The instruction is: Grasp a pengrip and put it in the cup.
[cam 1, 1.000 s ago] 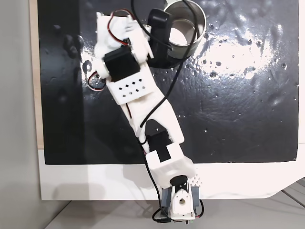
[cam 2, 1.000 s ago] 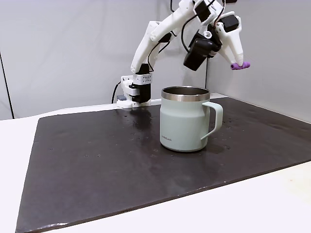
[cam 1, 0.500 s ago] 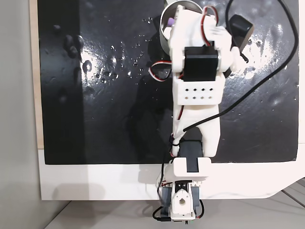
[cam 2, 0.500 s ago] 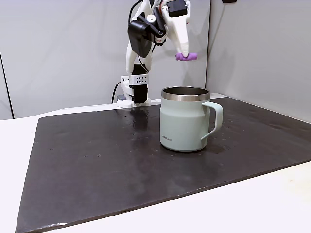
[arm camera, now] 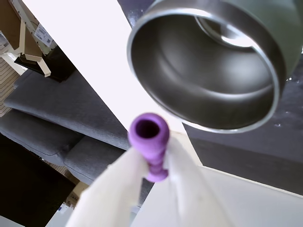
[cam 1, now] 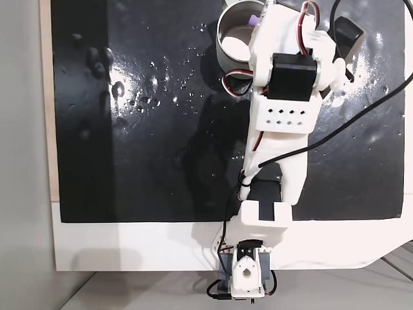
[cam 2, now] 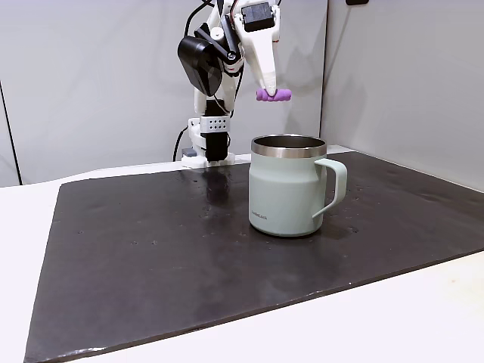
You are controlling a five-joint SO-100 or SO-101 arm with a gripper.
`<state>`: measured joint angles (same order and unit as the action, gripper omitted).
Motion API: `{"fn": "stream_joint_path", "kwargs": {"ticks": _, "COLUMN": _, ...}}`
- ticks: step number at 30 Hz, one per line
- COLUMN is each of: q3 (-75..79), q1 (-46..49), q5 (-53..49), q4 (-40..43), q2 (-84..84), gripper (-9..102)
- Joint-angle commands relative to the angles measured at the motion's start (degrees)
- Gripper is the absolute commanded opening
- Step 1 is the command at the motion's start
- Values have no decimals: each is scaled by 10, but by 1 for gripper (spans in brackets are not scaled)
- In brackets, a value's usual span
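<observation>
My gripper (cam 2: 272, 92) clenched on the pengrip (cam 2: 273, 94) — held above the cup (cam 2: 290, 185), cup interior bare.

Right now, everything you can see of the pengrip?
The pengrip is a small purple tube, soft-looking, ribbed, with an open hollow end facing the wrist camera. It lies roughly level, pinched near its middle between the tips of the gripper, held in the air above the cup, touching nothing else.
</observation>
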<state>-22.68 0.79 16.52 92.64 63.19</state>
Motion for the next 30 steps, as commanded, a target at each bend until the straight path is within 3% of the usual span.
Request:
{"fn": "stream_joint_path", "kwargs": {"ticks": 1, "q3": 37, "q1": -18, "q5": -4, "q4": 16, "q2": 5, "gripper": 0}}
{"fn": "stream_joint_path", "kwargs": {"ticks": 7, "q3": 60, "q1": -13, "q5": 4, "q4": 34, "q2": -2, "gripper": 24}}
{"fn": "stream_joint_path", "kwargs": {"ticks": 30, "q3": 69, "q1": -10, "q5": 9, "q4": 40, "q2": 1, "gripper": 22}}
